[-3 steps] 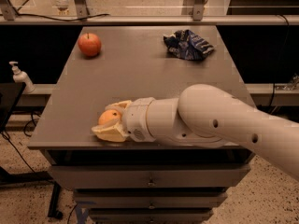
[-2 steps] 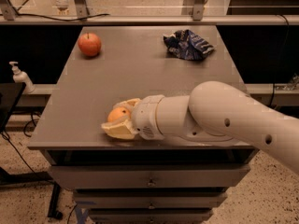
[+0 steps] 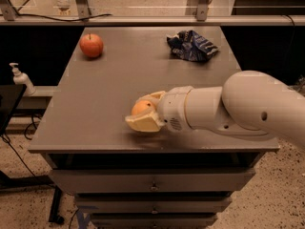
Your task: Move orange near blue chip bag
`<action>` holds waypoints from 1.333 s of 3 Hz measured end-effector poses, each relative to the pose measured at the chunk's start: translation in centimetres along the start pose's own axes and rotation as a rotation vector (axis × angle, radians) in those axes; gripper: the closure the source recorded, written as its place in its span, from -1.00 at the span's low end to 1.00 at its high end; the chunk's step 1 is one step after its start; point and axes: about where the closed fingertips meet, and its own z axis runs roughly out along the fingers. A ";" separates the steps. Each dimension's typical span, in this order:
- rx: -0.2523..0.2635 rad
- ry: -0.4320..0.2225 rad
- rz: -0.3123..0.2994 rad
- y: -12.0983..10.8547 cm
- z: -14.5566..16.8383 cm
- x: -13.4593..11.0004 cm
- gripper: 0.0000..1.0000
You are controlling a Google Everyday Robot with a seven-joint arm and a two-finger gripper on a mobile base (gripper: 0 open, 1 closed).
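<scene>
The orange sits between the cream fingers of my gripper, near the front edge of the grey table. The gripper is shut on the orange, and my white arm reaches in from the right. Whether the fruit rests on the table or hangs just above it I cannot tell. The blue chip bag, crumpled dark blue foil with white markings, lies at the far right of the table, well away from the orange.
A red apple with a stem stands at the far left of the table. A white pump bottle stands on a ledge to the left. Drawers sit under the tabletop.
My gripper, holding the orange, has moved to the right along the front of the table. The apple and the chip bag have not moved.
</scene>
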 end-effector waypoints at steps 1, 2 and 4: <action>-0.040 -0.025 0.002 1.1 0.3 0.6 1.00; -0.033 -0.042 -0.060 -1.2 -0.4 0.1 1.00; 0.131 -0.024 -0.222 -12.0 -5.6 -4.1 1.00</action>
